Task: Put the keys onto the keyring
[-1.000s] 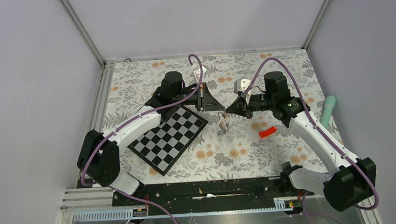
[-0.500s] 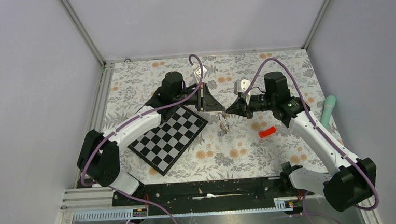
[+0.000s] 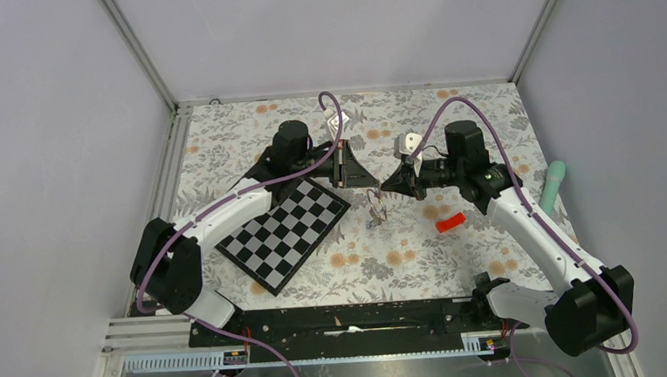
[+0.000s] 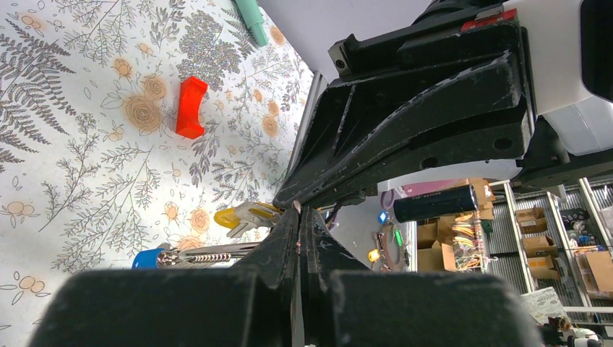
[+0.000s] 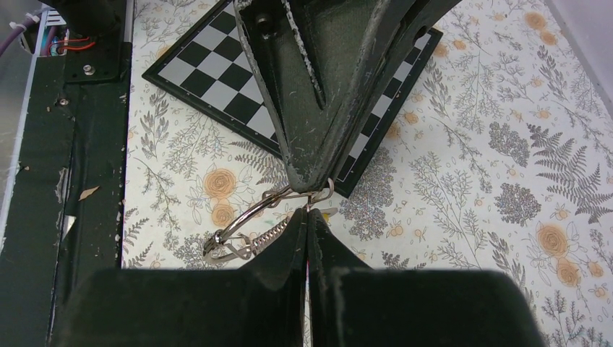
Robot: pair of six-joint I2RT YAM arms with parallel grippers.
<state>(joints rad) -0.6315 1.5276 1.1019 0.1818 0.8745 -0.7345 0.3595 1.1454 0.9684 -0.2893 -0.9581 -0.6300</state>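
Observation:
Both grippers meet tip to tip above the floral mat. My left gripper (image 3: 373, 184) and right gripper (image 3: 384, 185) are each shut on the thin silver keyring (image 3: 375, 205), which hangs between and below them. In the right wrist view the keyring (image 5: 249, 217) curves left from my right gripper (image 5: 307, 211), and its top wire passes under the left gripper's tip. In the left wrist view, beside my left gripper (image 4: 298, 214), a key with a yellowish head (image 4: 230, 217) and a key with a blue head (image 4: 148, 258) hang by the ring's coiled part.
A black-and-white chessboard (image 3: 284, 231) lies under the left arm. A small red block (image 3: 450, 223) sits on the mat right of the keys. A pale green cylinder (image 3: 554, 184) lies by the right wall. Grey walls enclose the table.

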